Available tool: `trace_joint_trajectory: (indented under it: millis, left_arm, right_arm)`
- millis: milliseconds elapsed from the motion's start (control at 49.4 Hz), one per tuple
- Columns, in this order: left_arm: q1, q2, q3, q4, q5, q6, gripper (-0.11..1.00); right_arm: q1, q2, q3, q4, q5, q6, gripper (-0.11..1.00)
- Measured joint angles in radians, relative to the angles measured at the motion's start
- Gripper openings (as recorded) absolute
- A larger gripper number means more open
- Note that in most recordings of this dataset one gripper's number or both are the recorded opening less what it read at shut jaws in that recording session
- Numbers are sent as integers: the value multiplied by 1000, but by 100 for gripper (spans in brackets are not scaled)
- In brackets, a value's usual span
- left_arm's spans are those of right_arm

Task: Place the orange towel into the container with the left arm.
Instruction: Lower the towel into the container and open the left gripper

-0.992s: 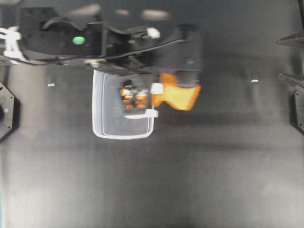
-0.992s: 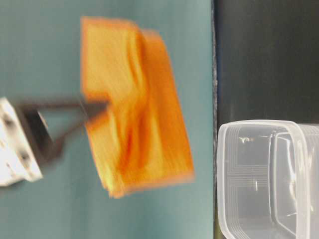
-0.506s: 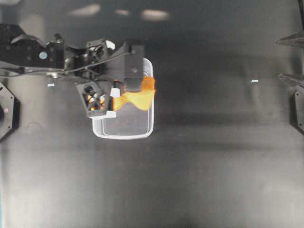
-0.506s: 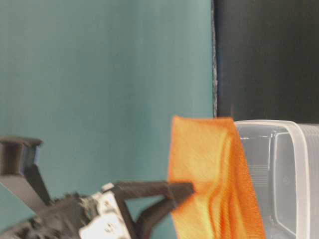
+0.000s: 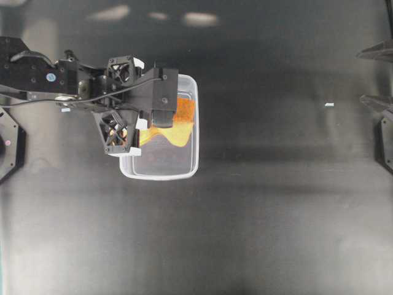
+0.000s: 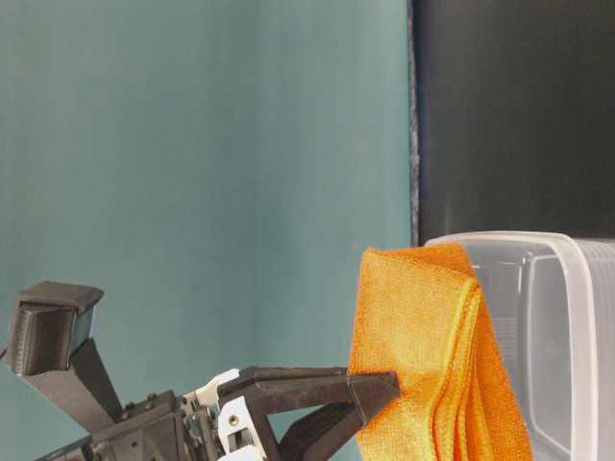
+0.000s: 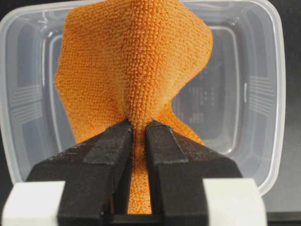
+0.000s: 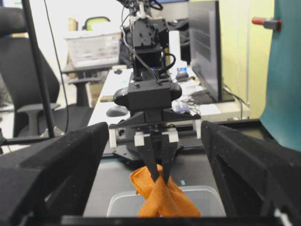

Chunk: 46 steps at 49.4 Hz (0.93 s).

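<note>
In the overhead view, the black left arm [image 5: 73, 83] with white clips and cables reaches in from nine o'clock across the dark matte table [image 5: 276, 215]. Its two-finger left gripper [image 5: 150, 126] with lattice-patterned fingers hangs over the clear, translucent rectangular plastic container [image 5: 184, 174] with rounded corners and a thick rim, which sits left of centre. The jaws are clamped on the soft orange microfibre towel [image 5: 178, 123], which shows at the tub's three o'clock side, inside its outline.

The left wrist view looks straight down the gripper [image 7: 138, 129]: the two black fingers [image 7: 110, 150] pinch a narrow fold of the towel [image 7: 131, 61] between them, and the cloth fans out toward twelve o'clock over the container's floor, with the rim [image 7: 277, 94] showing to its left and right. Whether the cloth touches the floor cannot be told.

The table-level view shows the towel [image 6: 413, 346] draped from the finger tips, its layered edges hanging at the tub's [image 6: 577, 317] open mouth against a teal backdrop [image 6: 192, 173].

At the overhead view's three o'clock edge, the pointed fingers of the right gripper [image 5: 376, 77] stand wide apart, holding nothing, well away from the container. From its own camera, the broad black fingers [image 8: 56, 160] frame the left arm [image 8: 148, 96], towel [image 8: 162, 197] and tub [image 8: 207, 195] at centre.
</note>
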Motion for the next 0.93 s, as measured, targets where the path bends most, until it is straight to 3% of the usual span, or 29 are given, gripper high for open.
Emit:
trace_joint_trajectory:
  millis: [81,283,364,506,729,931]
  left_arm:
    - [0,0,2,0,0,0,11]
    - [-2,0,-5,0,-32,-15,70]
    - [0,-14,-12,0,-51,-28,86]
    - [14,-106,-21,0,-60,-32,78]
    - [-8,-331,-18,0,-83,-40,80]
    - [-35,-588,107,0,-236,-43,79]
  right_arm:
    - [0,0,0,2,0,0,77]
    - [0,0,2,2,0,0,77]
    - [0,0,2,2,0,2,77]
    - [0,0,0,2,0,2,77]
    - [0,-3,2,0,0,2,77]
    - [2,-3,8,2,0,2,77]
